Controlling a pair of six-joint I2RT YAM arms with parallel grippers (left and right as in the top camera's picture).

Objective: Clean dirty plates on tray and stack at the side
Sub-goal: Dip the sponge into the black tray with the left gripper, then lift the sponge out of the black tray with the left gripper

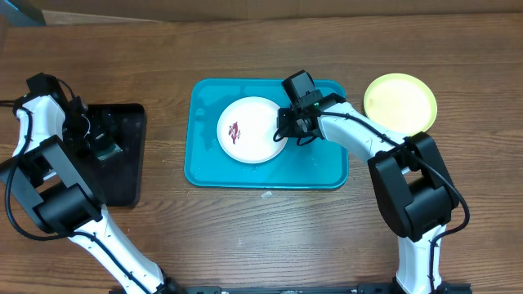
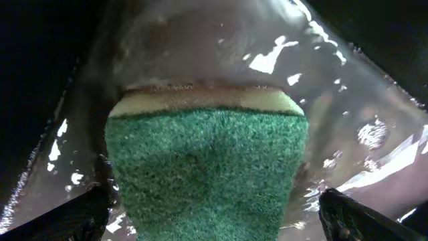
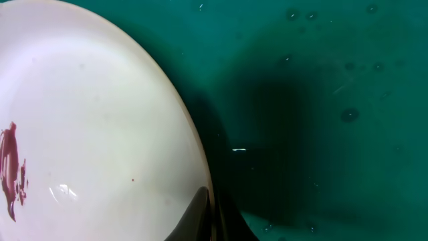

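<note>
Tray [image 1: 204, 167]: turquoise, in the middle of the table [image 1: 245, 45], long side running left to right; water drops bead on its floor in the right wrist view.
White plate [image 1: 260, 122]: on the tray, a little left of its centre, the only plate there.
Smear [image 1: 235, 131]: dark red, on the left half of the white plate's face; the right wrist view shows it at that picture's left edge, uncleaned.
Yellow-green plate [image 1: 399, 102]: on the table just beyond the tray's upper right corner, off the tray; no smear shows on its face.
Right end effector [image 1: 284, 131]: over the tray at the white plate's right rim, jaws pressed together and pinching that rim; in the right wrist view a dark fingertip [image 3: 224, 217] sits right at the rim's edge, with a shadow on the tray beside it.
Black tray [image 1: 122, 175]: on the table to the left, well apart from the turquoise one, its floor wet and glossy.
Sponge [image 2: 204, 174]: green scouring face up with a yellow layer along its far edge, lying in the black tray.
Left end effector [image 1: 102, 143]: over the black tray, jaws spread wide; its fingers [image 2: 60, 217] stand either side of the sponge without clamping it.
</note>
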